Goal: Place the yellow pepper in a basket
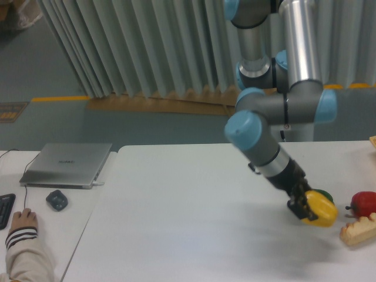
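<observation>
The single fixed camera shows the arm reaching down and to the right over the white counter point(176, 223), its gripper point(304, 210) clenched on the yellow pepper point(320, 210), which sits between the jaws and hangs clear of the counter surface, with a faint shadow below it. Just behind the jaws, a sliver of the green pepper point(322, 194) peeks out above the yellow one (most of it is hidden). To the right of the jaws lies the red pepper point(364, 203), and just below that, a pale wooden piece with a notched top edge point(358, 230) rests at the frame's right border; what it is cannot be told. Far to the left of the jaws, on a separate lower counter, a closed silver laptop point(67, 164) sits with a dark computer mouse point(57, 200) in front of it, and a person's hand point(24, 221) in a striped cuff rests near the edge of a black keyboard point(5, 210). Behind everything hangs a grey pleated curtain point(129, 47).
</observation>
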Controlling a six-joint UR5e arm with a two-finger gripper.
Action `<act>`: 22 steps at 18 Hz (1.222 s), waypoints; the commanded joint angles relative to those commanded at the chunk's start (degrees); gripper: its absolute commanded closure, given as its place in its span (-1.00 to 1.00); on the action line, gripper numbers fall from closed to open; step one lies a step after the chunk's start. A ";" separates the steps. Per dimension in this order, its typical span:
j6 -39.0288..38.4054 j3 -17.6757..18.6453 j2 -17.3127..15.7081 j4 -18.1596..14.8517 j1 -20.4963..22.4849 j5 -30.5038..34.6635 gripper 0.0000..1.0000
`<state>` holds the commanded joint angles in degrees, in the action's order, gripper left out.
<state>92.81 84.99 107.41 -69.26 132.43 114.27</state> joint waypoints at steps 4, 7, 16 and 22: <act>1.15 1.49 -3.60 0.09 8.35 -3.07 0.88; 6.92 2.99 -5.37 0.18 16.61 -6.59 0.88; 16.97 3.96 -3.88 2.01 34.47 -10.82 0.80; 16.53 4.31 -0.63 2.99 36.23 -14.24 0.80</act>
<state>109.34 89.30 106.78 -66.27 168.66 100.03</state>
